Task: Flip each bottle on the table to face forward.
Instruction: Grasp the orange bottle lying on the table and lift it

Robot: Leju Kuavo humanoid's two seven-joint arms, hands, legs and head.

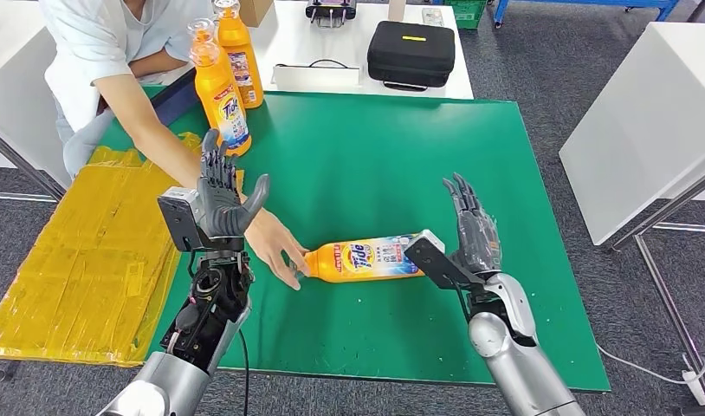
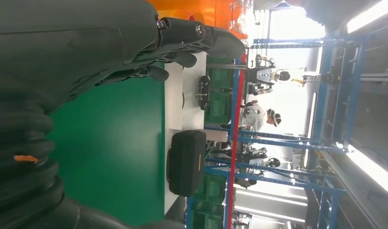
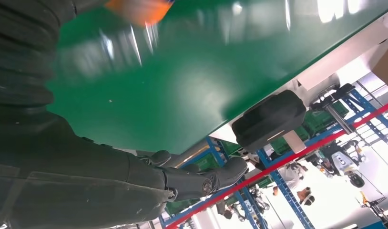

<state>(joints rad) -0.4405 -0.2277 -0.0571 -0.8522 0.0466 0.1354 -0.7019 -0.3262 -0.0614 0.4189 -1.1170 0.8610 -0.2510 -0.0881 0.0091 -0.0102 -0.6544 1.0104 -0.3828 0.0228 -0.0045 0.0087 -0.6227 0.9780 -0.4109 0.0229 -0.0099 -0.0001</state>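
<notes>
Both hands' fingers are spread and hold nothing: left hand (image 1: 221, 198), right hand (image 1: 475, 232). Between them a bottle (image 1: 366, 260) lies on the green tabletop (image 1: 375, 156), a person's hand (image 1: 275, 247) at its neck. 3 bottles (image 1: 228, 74) stand behind. The left wrist view shows a black case (image 2: 186, 162).

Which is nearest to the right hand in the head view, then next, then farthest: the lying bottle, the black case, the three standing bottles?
1. Lying bottle: on the green mat just left of the right hand, base end by it.
2. Black case: on the white table past the mat's far edge.
3. Standing bottles: far left corner, by the person.
</notes>
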